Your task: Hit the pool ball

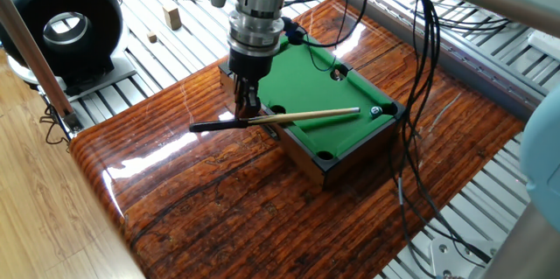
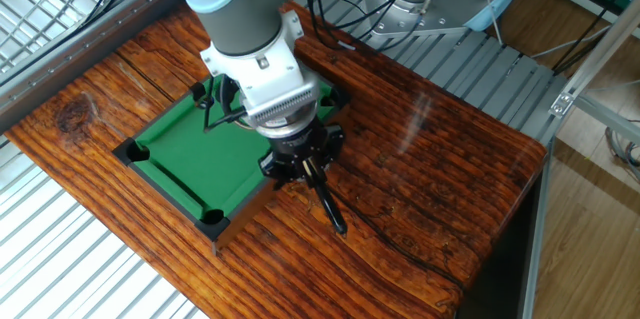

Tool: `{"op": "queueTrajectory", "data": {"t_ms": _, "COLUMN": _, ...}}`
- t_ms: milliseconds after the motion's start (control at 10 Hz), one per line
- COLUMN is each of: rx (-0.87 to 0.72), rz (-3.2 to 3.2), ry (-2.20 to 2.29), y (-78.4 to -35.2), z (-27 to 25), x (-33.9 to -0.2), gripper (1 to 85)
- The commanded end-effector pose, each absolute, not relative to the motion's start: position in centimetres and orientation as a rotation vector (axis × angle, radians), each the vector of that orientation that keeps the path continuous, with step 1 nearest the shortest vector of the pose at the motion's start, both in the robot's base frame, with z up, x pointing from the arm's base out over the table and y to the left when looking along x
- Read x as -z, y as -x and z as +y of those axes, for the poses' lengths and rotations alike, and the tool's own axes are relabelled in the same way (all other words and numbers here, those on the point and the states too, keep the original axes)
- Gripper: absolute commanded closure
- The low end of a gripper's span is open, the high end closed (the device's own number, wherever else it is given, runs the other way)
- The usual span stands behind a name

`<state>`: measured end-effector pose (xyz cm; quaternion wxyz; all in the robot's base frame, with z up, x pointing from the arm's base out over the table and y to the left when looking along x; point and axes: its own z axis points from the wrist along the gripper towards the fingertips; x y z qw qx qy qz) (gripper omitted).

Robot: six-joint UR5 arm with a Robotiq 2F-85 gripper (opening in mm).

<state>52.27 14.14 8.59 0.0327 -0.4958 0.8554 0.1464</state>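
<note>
A mini pool table with green felt stands on the wooden tabletop; it also shows in the other fixed view. The pool ball, tiny and dark with a whitish shine, lies by the table's right corner pocket. My gripper is shut on the cue stick, a thin pale shaft with a black butt. The cue lies across the felt, its tip a short gap from the ball. In the other fixed view my gripper points down at the table's edge with the black butt sticking out; the ball is hidden there.
Black cables hang from the arm past the pool table's right side. A black ring-shaped device and a small wooden block sit on the slatted surface at the back left. A wooden post leans at the left.
</note>
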Motion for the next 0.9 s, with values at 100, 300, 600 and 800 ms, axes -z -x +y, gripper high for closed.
{"op": "queueTrajectory", "data": {"t_ms": 100, "rx": -0.487, "rz": 2.706, "ry": 1.454, "y": -51.4, "z": 13.8, "x": -8.8, "gripper": 84.7}}
{"op": "queueTrajectory", "data": {"t_ms": 300, "rx": -0.465, "rz": 2.720, "ry": 1.463, "y": -51.3, "z": 13.1, "x": -8.6, "gripper": 84.7}}
{"op": "queueTrajectory", "data": {"t_ms": 600, "rx": -0.337, "rz": 2.731, "ry": 1.564, "y": -52.0, "z": 9.2, "x": -8.8, "gripper": 84.7}}
{"op": "queueTrajectory", "data": {"t_ms": 800, "rx": -0.374, "rz": 2.740, "ry": 1.561, "y": -52.1, "z": 9.5, "x": -9.7, "gripper": 84.7}}
